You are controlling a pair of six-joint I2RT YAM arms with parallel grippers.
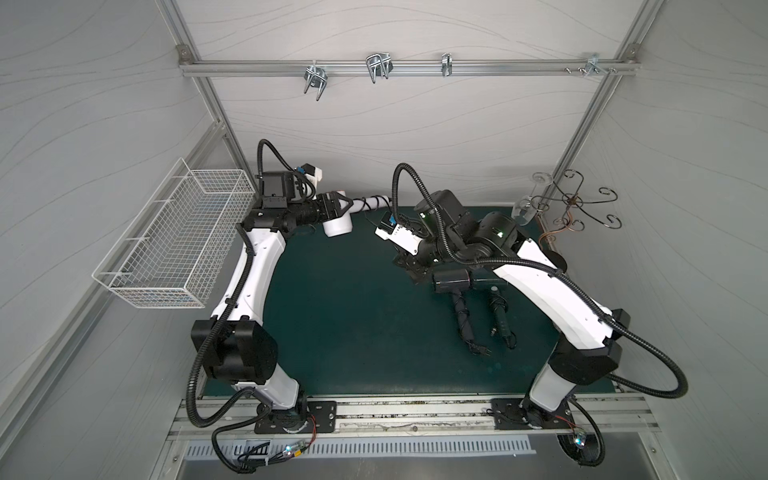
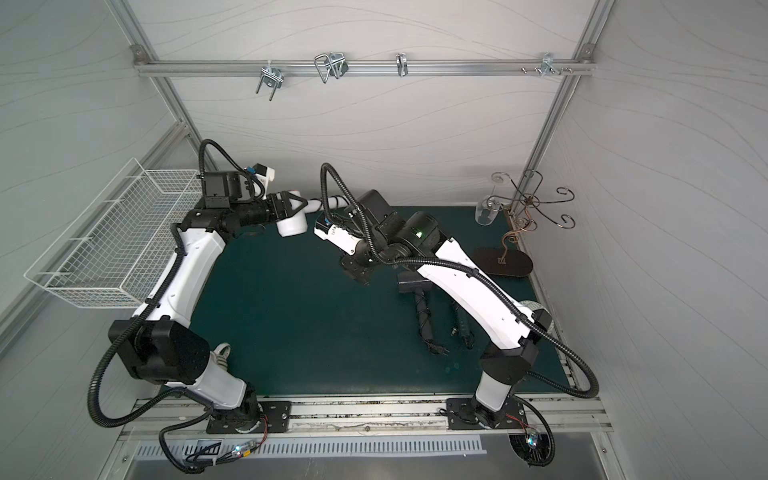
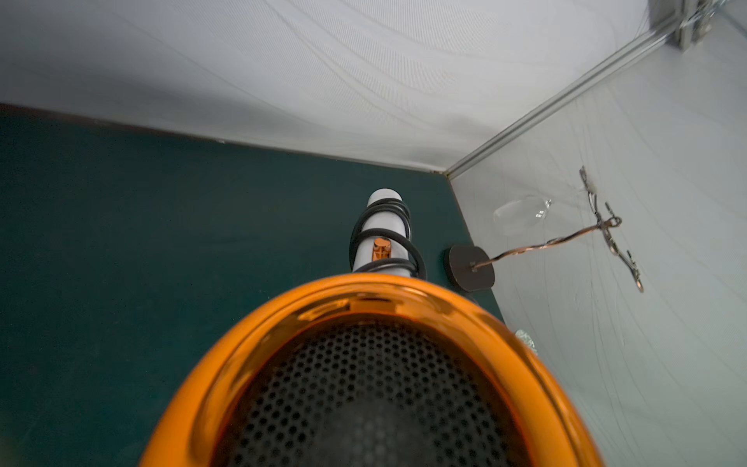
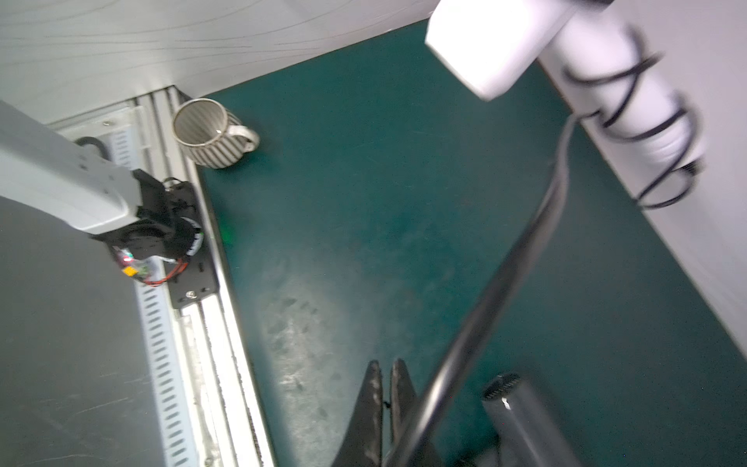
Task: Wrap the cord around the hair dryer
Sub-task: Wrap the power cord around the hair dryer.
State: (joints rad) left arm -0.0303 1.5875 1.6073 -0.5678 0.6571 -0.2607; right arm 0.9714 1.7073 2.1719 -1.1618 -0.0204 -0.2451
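Top view: one white dryer [image 1: 338, 227] gripped by left hand [image 1: 348, 205], two black dryers [image 1: 451, 279] [image 1: 491, 286] on tabletop [image 1: 332, 316]; right hand [image 4: 387, 364] closed.

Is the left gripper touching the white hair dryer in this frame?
Touching. In a top view, the left gripper has its black fingers clamped across the body of the white hair dryer. The left wrist view is filled by the dryer's orange-ringed rear grille.
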